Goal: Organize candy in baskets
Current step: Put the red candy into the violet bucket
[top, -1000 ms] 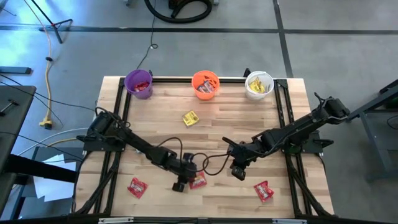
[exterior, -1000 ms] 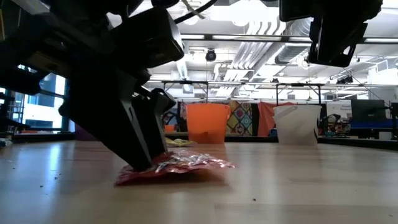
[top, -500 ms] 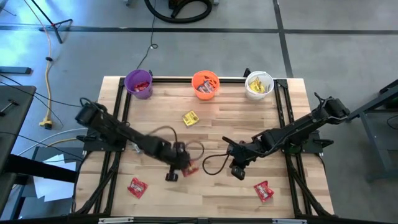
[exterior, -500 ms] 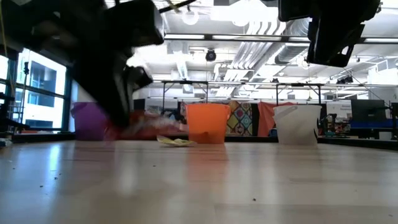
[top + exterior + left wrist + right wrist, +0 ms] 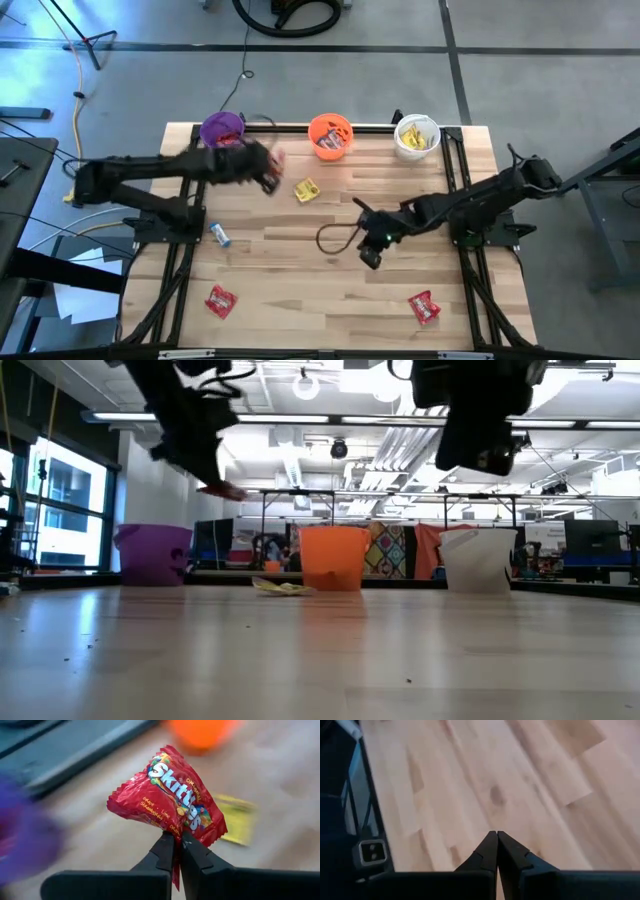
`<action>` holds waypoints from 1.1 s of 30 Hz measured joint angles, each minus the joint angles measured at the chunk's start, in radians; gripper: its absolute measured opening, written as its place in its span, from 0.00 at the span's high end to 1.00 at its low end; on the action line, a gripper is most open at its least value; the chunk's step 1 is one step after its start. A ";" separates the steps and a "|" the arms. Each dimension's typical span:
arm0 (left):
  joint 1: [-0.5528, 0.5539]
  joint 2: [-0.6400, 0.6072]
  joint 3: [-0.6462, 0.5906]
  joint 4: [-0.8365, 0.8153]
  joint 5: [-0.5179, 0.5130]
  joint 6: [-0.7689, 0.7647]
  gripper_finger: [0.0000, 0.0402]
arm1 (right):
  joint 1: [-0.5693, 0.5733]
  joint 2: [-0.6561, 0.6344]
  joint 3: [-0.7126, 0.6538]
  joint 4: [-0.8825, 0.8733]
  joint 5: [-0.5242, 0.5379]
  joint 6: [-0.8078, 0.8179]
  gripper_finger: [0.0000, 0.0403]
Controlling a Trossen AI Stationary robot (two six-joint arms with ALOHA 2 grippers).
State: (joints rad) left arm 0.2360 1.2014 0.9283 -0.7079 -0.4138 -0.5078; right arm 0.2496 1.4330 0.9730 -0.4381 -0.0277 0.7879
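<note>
My left gripper (image 5: 270, 168) is up in the air just right of the purple bucket (image 5: 222, 130), shut on a red candy packet (image 5: 170, 802). The orange bucket (image 5: 331, 135) and white bucket (image 5: 417, 137) stand along the far edge, each with candy inside. A yellow packet (image 5: 307, 189) lies flat on the wood in front of the orange bucket. My right gripper (image 5: 496, 836) is shut on nothing, above the table's middle (image 5: 370, 252). My left gripper pinches one crimped edge of the red packet (image 5: 176, 839) between its two fingertips (image 5: 165, 851). The arm reaches in from the table's left side. The packet sticks out beyond the fingertips, crumpled, lifted well clear of the table (image 5: 222, 490).
Two more red packets lie near the front edge, one at the left (image 5: 220, 300) and one at the right (image 5: 424, 306). A blue bar (image 5: 220, 235) lies at the table's left. A loose cable loop (image 5: 335, 238) sits by my right gripper.
My left gripper has shut on the red packet lying near the front middle, lifted it clear and carried it up and toward the far left, close to the purple bucket. My right gripper has shifted a little toward the far edge, still shut.
</note>
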 joint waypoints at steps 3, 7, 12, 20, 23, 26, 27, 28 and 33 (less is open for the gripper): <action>0.146 -0.052 0.000 -0.096 -0.047 -0.008 1.00 | -0.041 0.000 0.000 0.009 -0.003 -0.010 1.00; 0.326 -0.089 0.000 -0.146 -0.060 0.030 1.00 | -0.082 0.000 0.000 0.034 -0.008 -0.011 1.00; 0.535 -0.089 0.000 -0.143 0.003 0.077 1.00 | -0.115 0.000 0.000 0.067 -0.010 -0.007 1.00; 0.705 -0.052 0.003 -0.082 0.126 0.119 0.96 | -0.134 0.000 0.000 0.094 -0.017 0.005 1.00; 0.708 -0.049 0.003 -0.079 0.139 0.099 0.91 | -0.133 0.000 0.000 0.104 -0.016 0.020 1.00; 0.708 -0.043 0.003 -0.083 0.154 0.099 0.85 | -0.133 0.000 0.000 0.108 -0.014 0.023 1.00; 0.708 -0.044 0.003 -0.083 0.162 0.100 0.82 | -0.133 0.000 0.000 0.109 -0.014 0.023 1.00; 0.708 -0.045 0.003 -0.082 0.174 0.100 0.80 | -0.133 0.000 0.000 0.113 -0.014 0.023 1.00; 0.708 -0.045 0.003 -0.089 0.180 0.102 0.69 | -0.133 0.000 0.000 0.115 -0.014 0.023 1.00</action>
State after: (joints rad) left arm 0.9443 1.1568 0.9310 -0.7967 -0.2337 -0.4057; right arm 0.1162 1.4330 0.9730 -0.3233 -0.0418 0.8108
